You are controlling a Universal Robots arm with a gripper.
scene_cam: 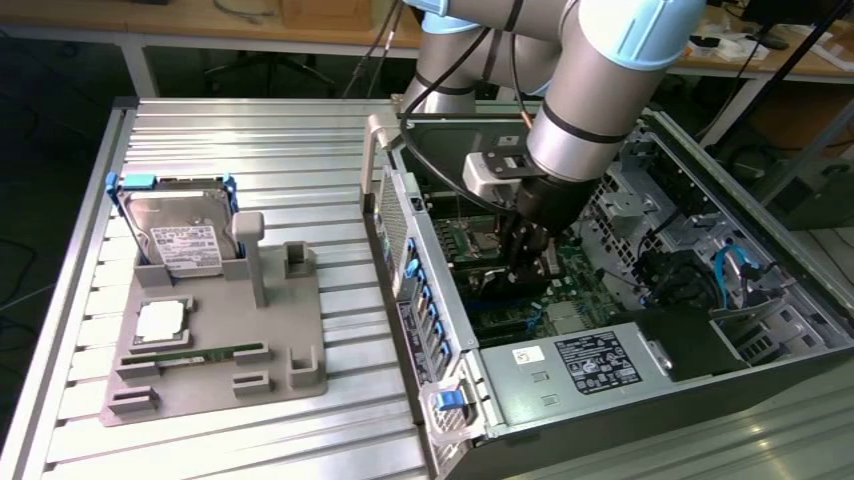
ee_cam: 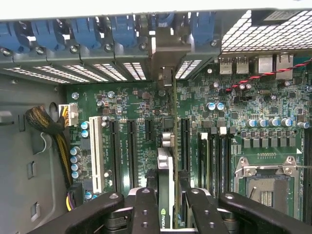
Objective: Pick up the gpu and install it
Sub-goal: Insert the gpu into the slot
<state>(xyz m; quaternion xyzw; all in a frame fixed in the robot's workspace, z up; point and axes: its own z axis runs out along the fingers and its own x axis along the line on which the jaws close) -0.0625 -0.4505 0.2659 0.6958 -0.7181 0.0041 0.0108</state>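
We have the thin dark gpu card with its silver end bracket clamped edge-on in the black two-finger gripper, low inside the open grey computer case over the green motherboard. We judge it's held upright to line up with a long black slot, bracket toward the blue rear latches. Can't tell if it's seated.

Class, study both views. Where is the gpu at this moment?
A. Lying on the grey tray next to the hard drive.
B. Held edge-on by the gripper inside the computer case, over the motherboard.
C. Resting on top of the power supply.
B: in the wrist view the gpu stands edge-on, clamped in the gripper, over the green motherboard.
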